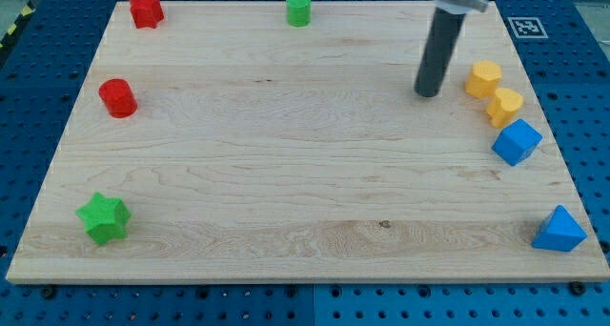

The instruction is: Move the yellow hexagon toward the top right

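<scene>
Your tip (427,94) sits just left of yellow hexagon (483,79), apart, upper right of frame; no hand, nothing grasped; approach from lower left

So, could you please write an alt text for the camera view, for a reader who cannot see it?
My tip rests on a wooden board, just left of two yellow blocks near the view's right edge. A blue cube and blue triangular block lie below them. A red star, green cylinder, red cylinder and green star lie elsewhere.
</scene>
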